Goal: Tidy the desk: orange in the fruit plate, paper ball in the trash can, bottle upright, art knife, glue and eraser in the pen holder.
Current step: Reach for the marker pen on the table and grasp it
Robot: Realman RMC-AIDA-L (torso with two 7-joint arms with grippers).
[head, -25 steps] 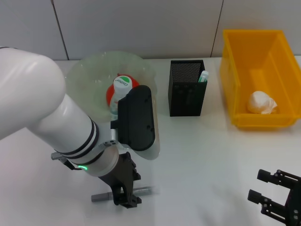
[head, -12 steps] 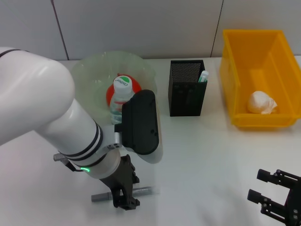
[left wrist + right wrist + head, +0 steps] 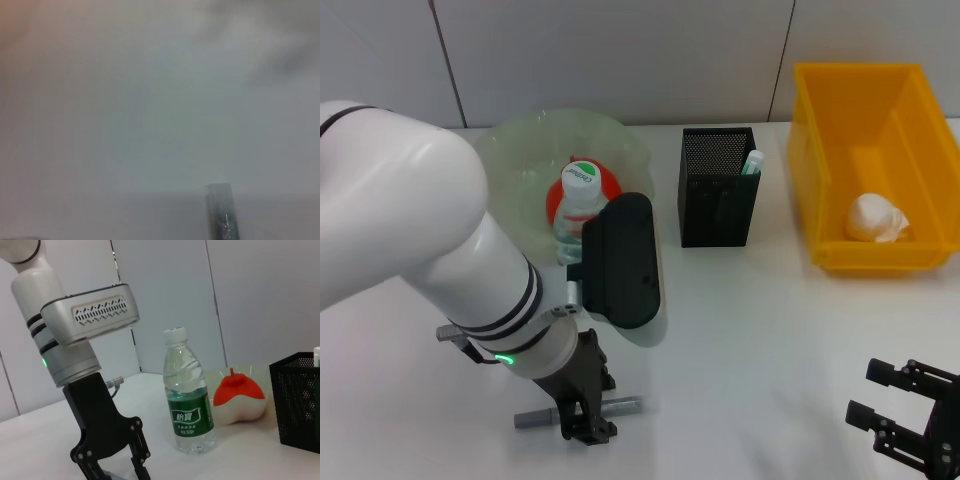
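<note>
My left gripper (image 3: 582, 425) is down on the art knife (image 3: 620, 406), fingers straddling it; can't tell if they're clamped.
The knife lies flat on the desk (image 3: 750, 320) near its front edge. The bottle (image 3: 189, 402) stands upright by the fruit plate (image 3: 510, 160); green label, Chinese characters, not legible to me. Paper ball (image 3: 876, 218) is in the yellow trash can (image 3: 910, 95). My right gripper (image 3: 905, 420) is parked front right, fingers apart.
</note>
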